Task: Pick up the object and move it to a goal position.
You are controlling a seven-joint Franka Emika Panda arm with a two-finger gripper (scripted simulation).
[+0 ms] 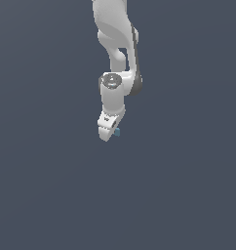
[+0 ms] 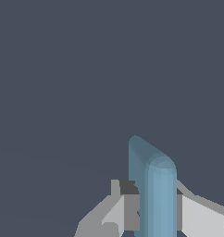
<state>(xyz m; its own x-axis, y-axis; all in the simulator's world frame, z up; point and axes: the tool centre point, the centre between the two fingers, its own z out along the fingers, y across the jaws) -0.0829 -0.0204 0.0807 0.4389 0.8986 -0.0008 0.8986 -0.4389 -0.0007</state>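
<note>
One arm, one item, plain dark grey ground point(image 1: 51, 195) throughout.

Item 1: white Panda arm point(image 1: 115, 34), descending from the top of the exterior view, wrist bent so the gripper point(image 1: 109, 133) points down and slightly toward the exterior view's left.

Item 2: light-blue block point(image 1: 117, 132), tiny beside the gripper, showing as a small teal sliver at the fingertips on the exterior view's right side of them. In the wrist view the same block point(image 2: 153, 194) stands large and elongated between the two grey-white fingers point(image 2: 125, 210), which press against its flanks on either side.

Gripper condition: closed down to the block's width, with the block clamped between the fingers; no gap is visible at the contact faces.

Height: cannot be told; no shadow or contact mark shows whether the block rests on the ground or hangs clear of it.

Step in hand, by judgement: grasp made, carry stage under way or about to begin.

Goal marker: none visible in either view.

Next move calls for: steady clamping pressure and smooth travel toward the goal, avoiding any jerk that could let so small a piece slip out.
</note>
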